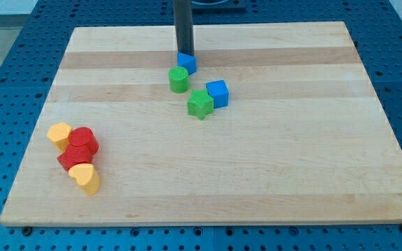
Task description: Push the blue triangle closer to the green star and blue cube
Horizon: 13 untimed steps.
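The blue triangle (186, 63) lies near the top middle of the wooden board (257, 174). My tip (183, 54) stands right behind it, at its top edge, touching or nearly so. A green cylinder (179, 79) sits just below the triangle, touching it. The green star (200, 104) lies lower right of the cylinder, and the blue cube (217, 93) touches the star's upper right side. A small gap separates the triangle from the cube and star.
At the board's lower left is a tight cluster: a yellow block (60, 134), a red cylinder (84, 141), a red block (71, 159) and a yellow heart (85, 178). A blue perforated table surrounds the board.
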Available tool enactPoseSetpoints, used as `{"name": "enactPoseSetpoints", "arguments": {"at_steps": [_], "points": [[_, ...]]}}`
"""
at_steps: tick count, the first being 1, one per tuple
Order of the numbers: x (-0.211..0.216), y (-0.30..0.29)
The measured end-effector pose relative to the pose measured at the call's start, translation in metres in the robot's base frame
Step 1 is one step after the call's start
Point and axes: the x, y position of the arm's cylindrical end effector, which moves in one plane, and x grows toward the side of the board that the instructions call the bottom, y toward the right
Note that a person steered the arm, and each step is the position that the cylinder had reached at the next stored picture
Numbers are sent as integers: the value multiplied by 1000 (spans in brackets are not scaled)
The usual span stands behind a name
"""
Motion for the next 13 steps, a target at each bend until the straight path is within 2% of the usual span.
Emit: {"name": "enactPoseSetpoints", "arguments": {"at_steps": [1, 2, 3, 4, 6, 8, 10, 13], "points": [[0, -2], [15, -48], [17, -52], [18, -50], [23, 2], [23, 3], [3, 4], [5, 12]]}}
